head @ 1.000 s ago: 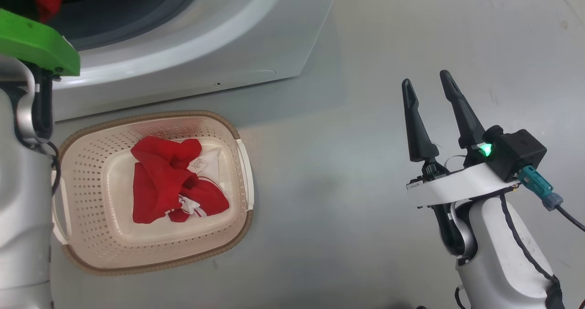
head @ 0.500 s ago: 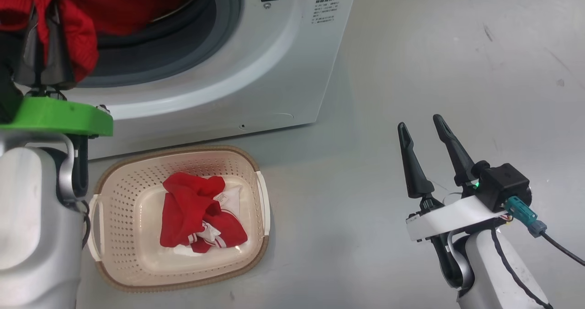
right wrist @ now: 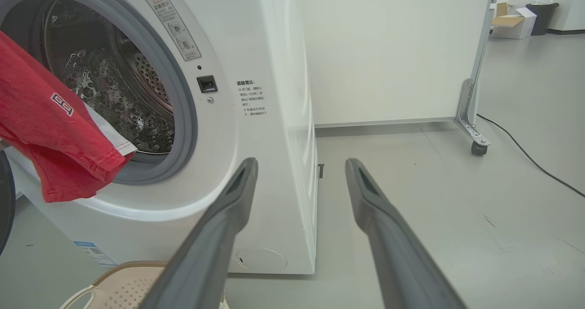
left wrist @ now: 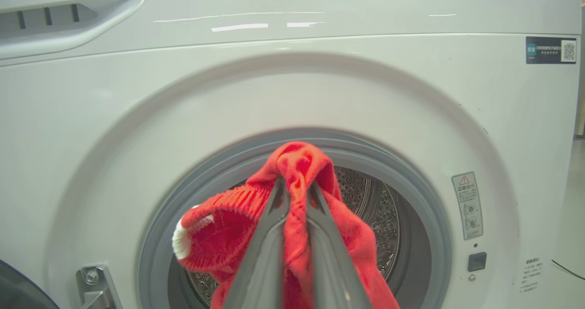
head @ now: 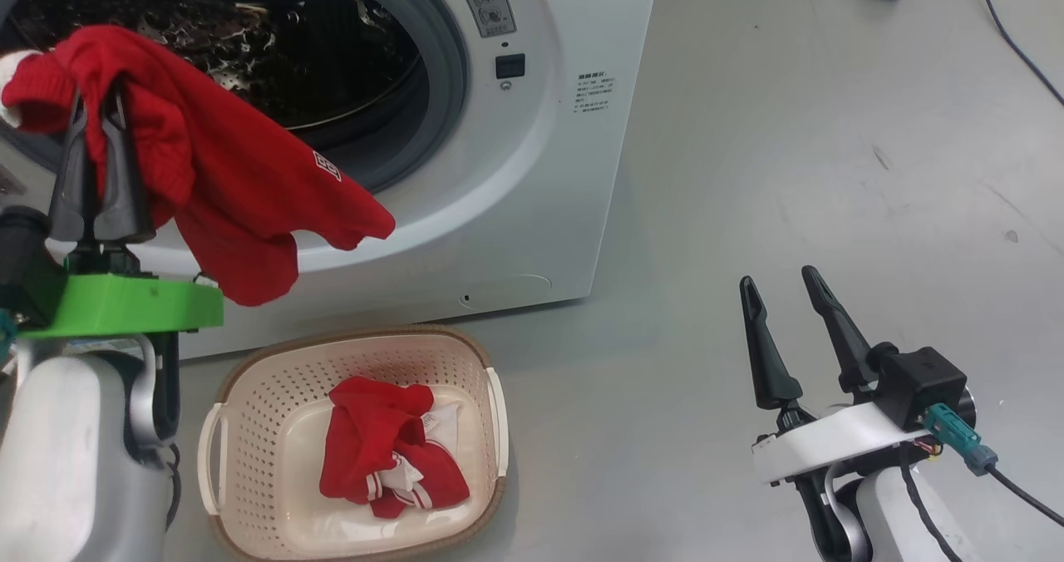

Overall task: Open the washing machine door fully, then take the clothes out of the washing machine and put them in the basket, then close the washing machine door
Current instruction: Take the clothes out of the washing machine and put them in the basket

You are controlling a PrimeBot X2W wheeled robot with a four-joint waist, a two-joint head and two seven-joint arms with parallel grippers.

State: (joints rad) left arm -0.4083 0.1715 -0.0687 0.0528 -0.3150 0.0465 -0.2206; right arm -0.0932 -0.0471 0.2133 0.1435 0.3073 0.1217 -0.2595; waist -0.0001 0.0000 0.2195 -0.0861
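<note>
A: Where is the red garment (head: 241, 204)?
B: Pinched in the left gripper (head: 98, 101), before the washing machine (head: 565, 130), at 11 o'clock from the basket (head: 249, 396).
A: And the right gripper (head: 777, 275)?
B: Spread, holding nothing, at 4 o'clock.

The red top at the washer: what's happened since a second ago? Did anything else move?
The camera tilted up, shifting the whole picture. The left fingers, shut on the red garment, seem to have drawn it out of the washing machine drum; it now hangs before the porthole. Unchanged: clothes in the basket, right fingers open and idle.
</note>
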